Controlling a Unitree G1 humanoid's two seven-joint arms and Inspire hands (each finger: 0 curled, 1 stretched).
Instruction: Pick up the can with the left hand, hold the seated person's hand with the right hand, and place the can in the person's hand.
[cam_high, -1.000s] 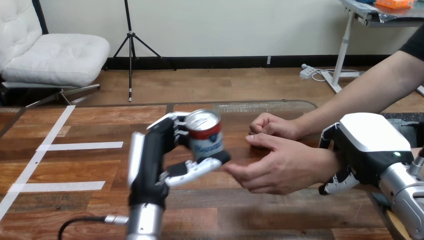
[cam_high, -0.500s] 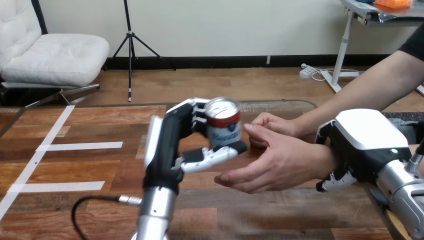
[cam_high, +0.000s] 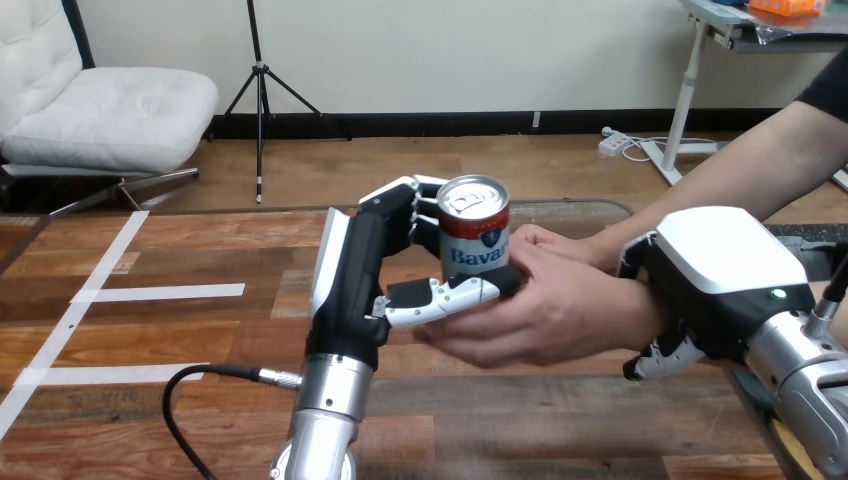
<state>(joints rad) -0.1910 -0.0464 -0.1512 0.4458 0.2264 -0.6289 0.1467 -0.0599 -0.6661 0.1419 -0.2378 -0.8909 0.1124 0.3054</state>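
Upright can (cam_high: 475, 235) sat gripped in left robot hand (cam_high: 365, 265), person's open hand (cam_high: 560, 312) touching at its 4 o'clock; right robot hand (cam_high: 722, 275) clasped the wrist (cam_high: 622, 300).

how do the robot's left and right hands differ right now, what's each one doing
The left hand stands upright, fingers and thumb curled round the can; the right hand lies white back up, fingers curled round the person's wrist. The left hand enters from the bottom edge; the right hand enters from the right. Both are shut on something.
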